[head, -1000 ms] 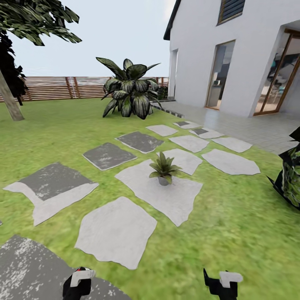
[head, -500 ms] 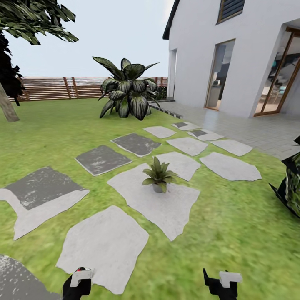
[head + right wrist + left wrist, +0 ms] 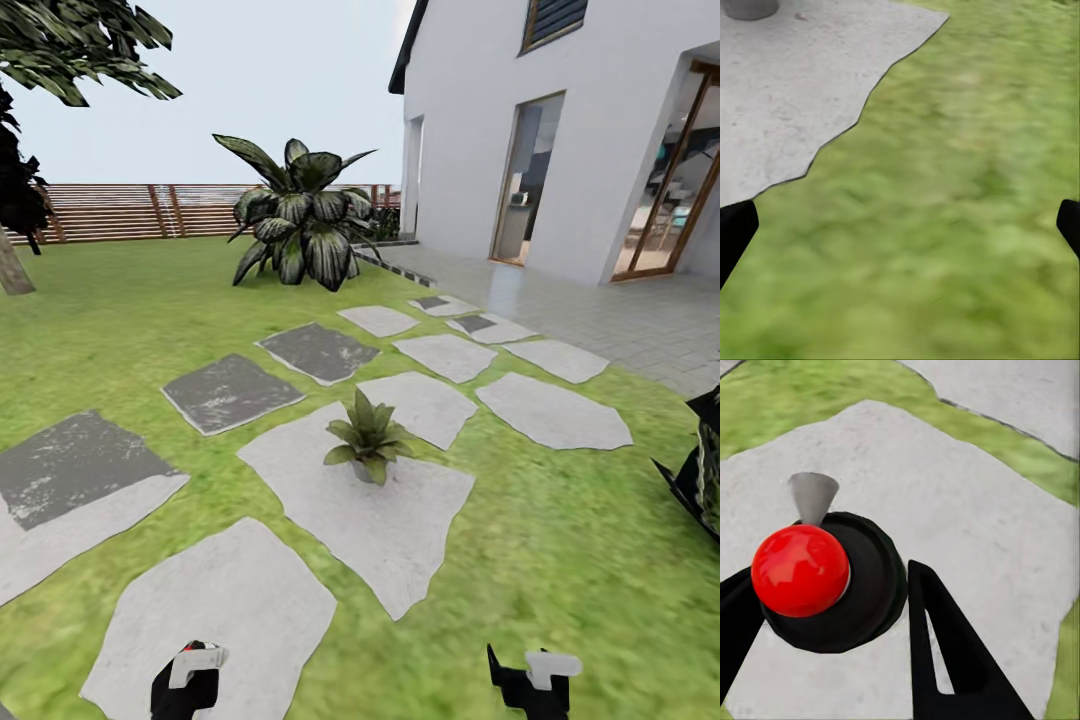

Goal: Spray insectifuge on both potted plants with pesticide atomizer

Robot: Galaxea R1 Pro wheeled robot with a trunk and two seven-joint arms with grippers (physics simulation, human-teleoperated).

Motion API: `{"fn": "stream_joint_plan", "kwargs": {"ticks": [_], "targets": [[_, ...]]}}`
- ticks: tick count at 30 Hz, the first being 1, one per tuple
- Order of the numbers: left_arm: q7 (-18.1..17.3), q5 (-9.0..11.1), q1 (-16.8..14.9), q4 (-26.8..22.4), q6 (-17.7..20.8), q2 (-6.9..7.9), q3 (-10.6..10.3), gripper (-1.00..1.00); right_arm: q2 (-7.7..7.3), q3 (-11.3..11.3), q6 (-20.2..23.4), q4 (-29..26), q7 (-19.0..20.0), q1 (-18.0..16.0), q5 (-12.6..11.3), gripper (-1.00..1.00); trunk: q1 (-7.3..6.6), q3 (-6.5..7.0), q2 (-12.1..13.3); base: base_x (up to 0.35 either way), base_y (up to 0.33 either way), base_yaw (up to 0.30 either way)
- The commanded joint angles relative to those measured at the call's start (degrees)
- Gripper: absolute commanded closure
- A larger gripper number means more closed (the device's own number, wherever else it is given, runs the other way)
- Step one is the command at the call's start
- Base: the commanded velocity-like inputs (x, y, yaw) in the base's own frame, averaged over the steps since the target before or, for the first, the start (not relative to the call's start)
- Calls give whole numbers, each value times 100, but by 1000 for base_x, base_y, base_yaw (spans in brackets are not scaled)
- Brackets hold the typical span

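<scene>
One potted plant (image 3: 365, 440), a low rosette of pointed green leaves in a grey pot, stands on a pale stepping stone (image 3: 380, 520) in the garden lawn ahead of me. Its pot (image 3: 748, 7) shows at the edge of the right wrist view. In the left wrist view the pesticide atomizer (image 3: 866, 592) appears end-on: a black round body, a red knob and a grey nozzle. My left gripper (image 3: 829, 574) is shut on it, a finger on each side. My left gripper (image 3: 188, 685) and right gripper (image 3: 530, 685) sit at the head view's bottom edge. The right gripper (image 3: 904, 225) is open over grass.
Grey and white stepping stones (image 3: 230, 392) cross the lawn. A big broad-leaved striped shrub (image 3: 300, 220) stands farther back before the brown slatted fence (image 3: 130, 210). The white house (image 3: 560, 130) and its paved terrace are at the right. Dark foliage (image 3: 700, 470) juts in at the right edge.
The whole head view has shifted, so the camera moved: the stones and plant slid left and slightly down in the picture. Both grippers keep their places at the bottom edge.
</scene>
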Motion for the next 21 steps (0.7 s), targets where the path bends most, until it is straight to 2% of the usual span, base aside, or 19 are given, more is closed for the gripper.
{"fn": "stream_joint_plan", "kwargs": {"ticks": [1,10,21], "targets": [[6,10,-3,4,-19,0,2,100,2,-26,-17,5,7,-2,5,-100,2,-5,-2,306,-171,0],[6,10,-3,4,-19,0,4,100,2,-26,-17,5,-2,-1,1,-100,2,-5,-2,309,-155,0],[6,10,-3,4,-17,0,5,100,10,-26,-17,5,-3,-3,-16,-100,2,-5,-2,335,-19,0]]}}
